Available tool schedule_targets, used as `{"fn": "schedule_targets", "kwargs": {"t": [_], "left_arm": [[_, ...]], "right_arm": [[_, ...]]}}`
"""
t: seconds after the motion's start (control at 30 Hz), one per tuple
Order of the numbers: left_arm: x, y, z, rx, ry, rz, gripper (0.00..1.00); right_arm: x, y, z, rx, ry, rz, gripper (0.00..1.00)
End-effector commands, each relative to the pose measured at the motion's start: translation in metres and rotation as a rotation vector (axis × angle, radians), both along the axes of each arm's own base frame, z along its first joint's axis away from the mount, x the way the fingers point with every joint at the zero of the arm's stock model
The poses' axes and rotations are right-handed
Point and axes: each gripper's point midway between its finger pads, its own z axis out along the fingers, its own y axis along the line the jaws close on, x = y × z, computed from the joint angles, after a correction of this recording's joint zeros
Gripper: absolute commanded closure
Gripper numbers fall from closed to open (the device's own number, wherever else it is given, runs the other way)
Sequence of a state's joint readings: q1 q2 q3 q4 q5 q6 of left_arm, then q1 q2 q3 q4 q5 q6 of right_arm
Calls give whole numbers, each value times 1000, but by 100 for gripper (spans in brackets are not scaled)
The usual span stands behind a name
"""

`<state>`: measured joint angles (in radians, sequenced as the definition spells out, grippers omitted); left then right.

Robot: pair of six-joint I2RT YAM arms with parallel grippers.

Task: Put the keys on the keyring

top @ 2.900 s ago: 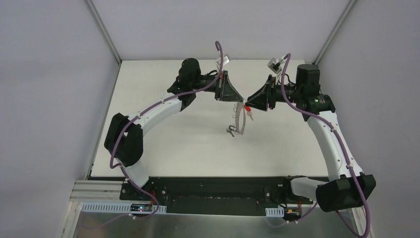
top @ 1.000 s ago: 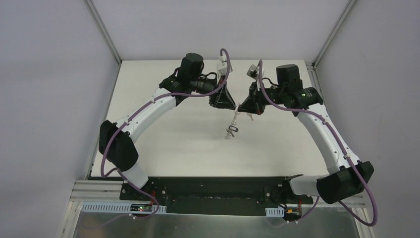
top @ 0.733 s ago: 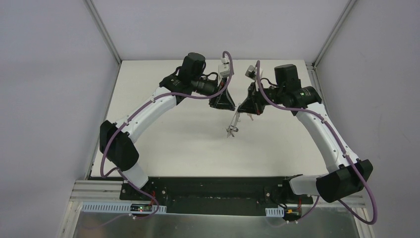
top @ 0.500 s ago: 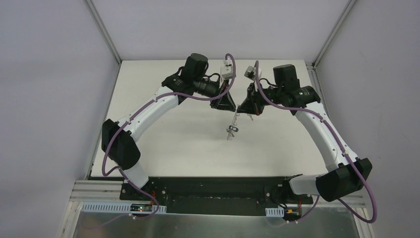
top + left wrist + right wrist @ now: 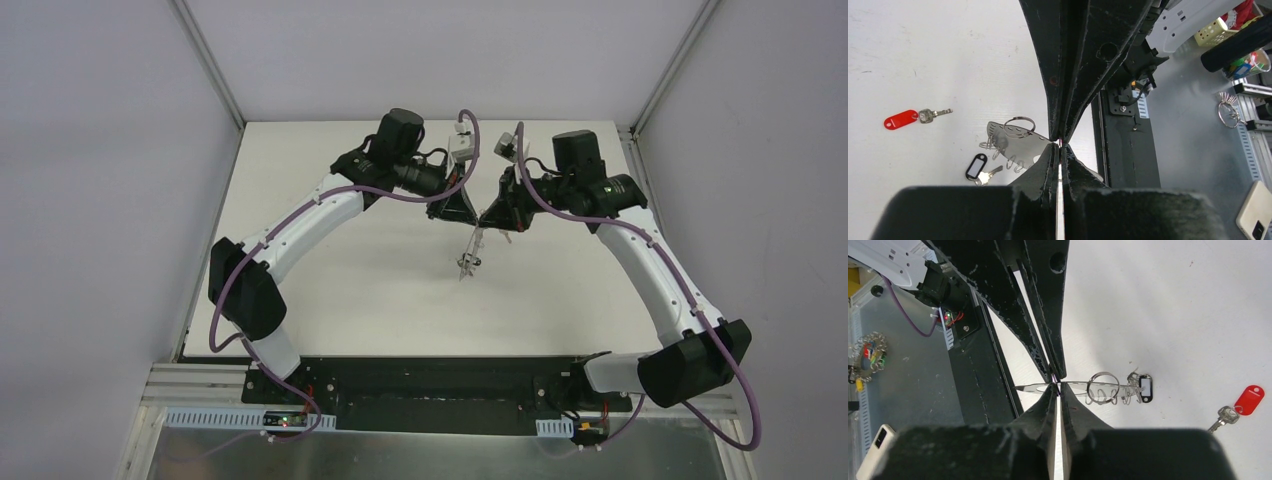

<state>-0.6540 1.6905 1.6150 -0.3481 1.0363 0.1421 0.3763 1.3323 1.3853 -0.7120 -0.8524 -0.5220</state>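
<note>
The keyring [image 5: 470,250], a thin grey band with silver wire loops, hangs in the air above the middle of the table. Both grippers meet tip to tip at its upper end. My left gripper [image 5: 1060,150] is shut on the band [image 5: 1020,145]. My right gripper [image 5: 1057,390] is shut on the same band [image 5: 1083,387] from the other side. One round silver ring [image 5: 1104,385] sits on the band. The key with the dark oblong tag [image 5: 976,166] lies loose on the table. The red-headed key [image 5: 900,119] lies loose on the white table.
A black rail [image 5: 1120,130] runs along the table's near edge, with grey metal floor beyond. Off the table lie another bunch of rings [image 5: 868,352], a phone [image 5: 1255,215] and a yellow basket [image 5: 1218,27]. White walls close in the back and sides.
My left gripper has lowered and turned, and is shut on the keyring's upper end. The hanging keyring has turned more edge-on. The right arm has moved too, and its gripper has shut.
</note>
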Motion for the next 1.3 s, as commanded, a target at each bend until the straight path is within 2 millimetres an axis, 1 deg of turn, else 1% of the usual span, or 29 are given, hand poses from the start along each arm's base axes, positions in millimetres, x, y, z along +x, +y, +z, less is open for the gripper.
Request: {"fn": "schedule_targets", "kwargs": {"t": [0.0,0.1,0.13,0.17,0.2,0.27,0.4,0.5,0.73,0.87,1.27], "left_arm": [[-2,-4,35,-116,5,-11,100],[7,-5,57,-226,87,21,100],[8,-4,63,-258,117,26,100],[8,-4,70,-293,135,26,100],[7,-4,75,-313,188,31,100],[6,-4,83,-358,225,27,100],[5,-4,92,-414,276,28,100],[5,-4,94,-441,303,40,100],[2,-2,92,-456,329,43,100],[2,-2,91,-455,330,46,100],[-2,-8,89,-449,341,30,100]], "right_arm": [[3,-1,27,97,-72,-15,88],[5,-10,43,155,-79,-46,69],[6,-13,47,170,-78,-56,65],[6,-17,51,183,-82,-64,62],[6,-19,55,195,-85,-70,59],[6,-24,60,213,-88,-79,57],[3,-29,68,255,-75,-76,57],[4,-30,69,269,-72,-77,61],[5,-27,71,294,-60,-55,69],[5,-25,72,311,-46,-42,72],[12,-21,62,321,-9,-47,73]]}}
